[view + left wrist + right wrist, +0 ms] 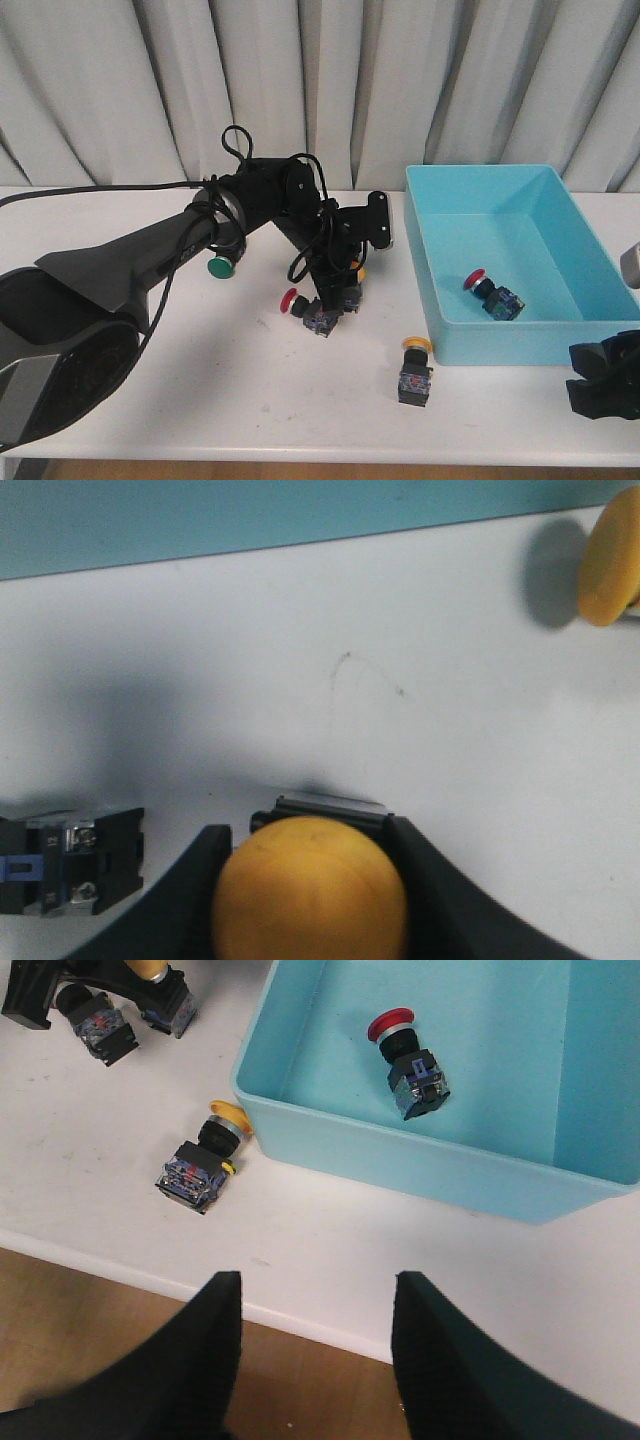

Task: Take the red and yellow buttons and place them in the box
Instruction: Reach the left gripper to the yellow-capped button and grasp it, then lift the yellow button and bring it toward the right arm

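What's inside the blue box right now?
The box holds one red button, lying on its side on the floor. Its near wall hides a strip of floor in the front view; the right wrist view shows nothing else.

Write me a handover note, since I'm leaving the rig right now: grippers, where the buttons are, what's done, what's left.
Left gripper: fingers closed around a yellow button at table level, not yet lifted.
Right gripper: open, empty, near the table's front edge.
Done: one red button lies inside the box.
Left: the gripped yellow button; a red button on the table beside the left gripper; another yellow button on the table just outside the box's front wall.
The green button stays out.
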Controlling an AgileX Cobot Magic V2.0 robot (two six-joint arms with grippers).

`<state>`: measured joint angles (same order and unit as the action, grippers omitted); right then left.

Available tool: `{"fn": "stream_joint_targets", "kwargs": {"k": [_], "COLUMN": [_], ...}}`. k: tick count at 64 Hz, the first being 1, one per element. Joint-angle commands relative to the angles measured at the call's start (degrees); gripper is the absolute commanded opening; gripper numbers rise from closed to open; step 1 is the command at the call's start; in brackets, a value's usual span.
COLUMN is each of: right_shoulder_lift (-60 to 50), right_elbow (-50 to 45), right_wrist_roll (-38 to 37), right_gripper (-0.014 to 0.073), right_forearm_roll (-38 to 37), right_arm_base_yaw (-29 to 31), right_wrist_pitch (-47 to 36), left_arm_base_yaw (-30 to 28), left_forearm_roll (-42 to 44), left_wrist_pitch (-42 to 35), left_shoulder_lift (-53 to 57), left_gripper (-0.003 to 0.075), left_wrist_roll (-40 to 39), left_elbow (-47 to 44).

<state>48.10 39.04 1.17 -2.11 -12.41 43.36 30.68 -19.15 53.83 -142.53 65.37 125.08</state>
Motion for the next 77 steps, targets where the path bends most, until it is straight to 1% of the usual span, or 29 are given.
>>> {"fn": "stream_joint_targets", "kwargs": {"k": [1,3,4,13,21,45,52,63,67,70,77], "right_shoulder_lift": [-0.28,-0.28,-0.28,-0.28,-0.32,-0.32,-0.32,-0.32,-0.32,-0.32,-0.32], "right_elbow": [1.47,1.47,1.47,1.47,1.47,1.47,1.47,1.47,1.47,1.47,1.47], "right_wrist_roll": [0.5,0.5,0.44,0.44,0.44,0.44,0.44,0.44,0.44,0.44,0.44], "right_gripper": [0.0338,0.0338,0.0338,0.0338,0.0338,0.0338,0.0338,0.0338,0.0338,0.0338,0.0338], "right_forearm_roll": [-0.23,-0.23,-0.23,-0.23,-0.23,-0.23,-0.23,-0.23,-0.23,-0.23,-0.23], "right_arm_base_yaw": [0.17,0.17,0.17,0.17,0.17,0.17,0.17,0.17,0.17,0.17,0.17], "right_wrist_pitch": [-3.13,-3.13,-3.01,-2.95,-2.49,-2.25,-1.99,-1.28,-1.22,-1.22,-1.09], "left_arm_base_yaw": [0.16,0.08,-0.48,-0.48,-0.48,-0.41,-1.58,-0.78,-0.36,-0.11,0.31], "left_forearm_roll": [-1.61,-1.61,2.29,5.34,6.48,6.8,7.52,8.55,8.55,8.68,8.8], "left_wrist_pitch": [0.76,1.34,3.19,5.38,7.0,11.16,11.69,13.18,11.96,9.52,1.6], "left_shoulder_lift": [5.05,5.5,12.02,16.04,19.39,28.63,31.32,35.23,37.31,39.01,44.32], "left_gripper": [0.0214,0.0202,0.0195,0.0195,0.0195,0.0195,0.0195,0.0195,0.0195,0.0195,0.0195], "left_wrist_roll": [-1.57,-2.58,-19.11,-27.45,-32.71,-39.96,-42.59,-44.34,-44.34,-44.34,-44.34], "left_elbow": [1.86,1.86,1.86,1.86,1.86,1.86,1.8,0.17,-2.61,-5.93,-15.95]}}
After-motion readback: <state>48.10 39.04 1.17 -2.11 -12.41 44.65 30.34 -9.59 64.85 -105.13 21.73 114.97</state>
